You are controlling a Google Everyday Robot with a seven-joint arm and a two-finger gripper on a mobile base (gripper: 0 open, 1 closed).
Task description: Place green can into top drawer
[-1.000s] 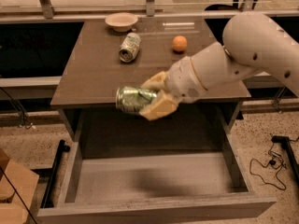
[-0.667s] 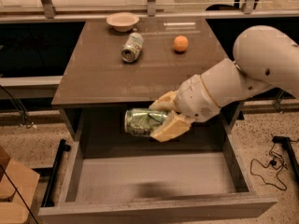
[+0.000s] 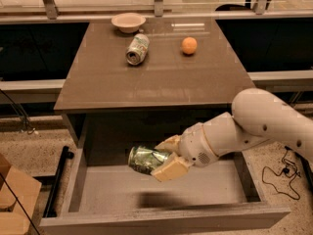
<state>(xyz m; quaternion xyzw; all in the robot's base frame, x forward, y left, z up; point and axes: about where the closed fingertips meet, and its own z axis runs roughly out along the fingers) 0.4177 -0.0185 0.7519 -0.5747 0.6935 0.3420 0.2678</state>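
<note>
The green can [image 3: 145, 159], dark green with white mottling, lies sideways in my gripper [image 3: 166, 156], whose cream fingers are shut around its right end. The white arm reaches in from the right. The can hangs inside the open top drawer [image 3: 161, 218], above the drawer's grey floor, left of centre; its shadow falls on the floor below. The drawer is pulled out toward the camera under the brown cabinet top [image 3: 156, 77].
On the cabinet top lie a paler can [image 3: 137, 49] on its side, an orange [image 3: 189, 45] and a small bowl [image 3: 128, 21] at the back. A cardboard box [image 3: 12, 199] stands at the lower left. Cables lie on the floor at the right.
The arm has carried the can down from the cabinet's front edge into the open drawer space, lower and toward the camera.
</note>
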